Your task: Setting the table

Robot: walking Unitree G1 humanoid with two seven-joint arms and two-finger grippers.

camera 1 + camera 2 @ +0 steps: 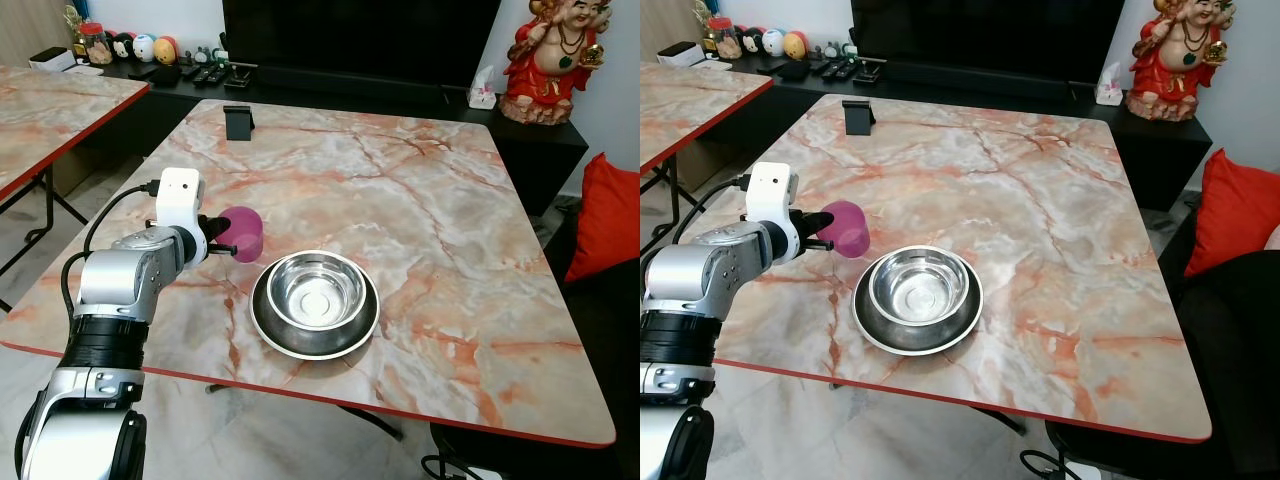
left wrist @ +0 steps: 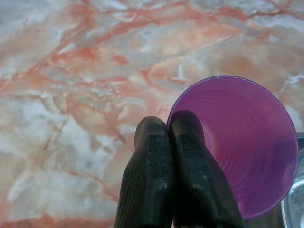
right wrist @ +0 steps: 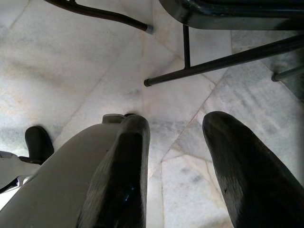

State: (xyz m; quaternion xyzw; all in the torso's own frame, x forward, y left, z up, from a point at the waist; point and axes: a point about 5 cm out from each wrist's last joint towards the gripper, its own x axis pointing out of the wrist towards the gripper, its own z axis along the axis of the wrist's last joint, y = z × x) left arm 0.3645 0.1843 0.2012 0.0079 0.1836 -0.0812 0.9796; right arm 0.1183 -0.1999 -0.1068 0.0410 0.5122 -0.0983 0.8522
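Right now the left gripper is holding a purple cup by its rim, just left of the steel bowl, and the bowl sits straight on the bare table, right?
Not quite. The bowl sits on a dark plate, not the bare table; the left eye view shows it. The rest holds: the left gripper pinches the purple cup by its rim, just left of the bowl.

One purple cup (image 1: pixel 243 232), one steel bowl (image 1: pixel 316 289) (on one plate (image 1: pixel 268 331))
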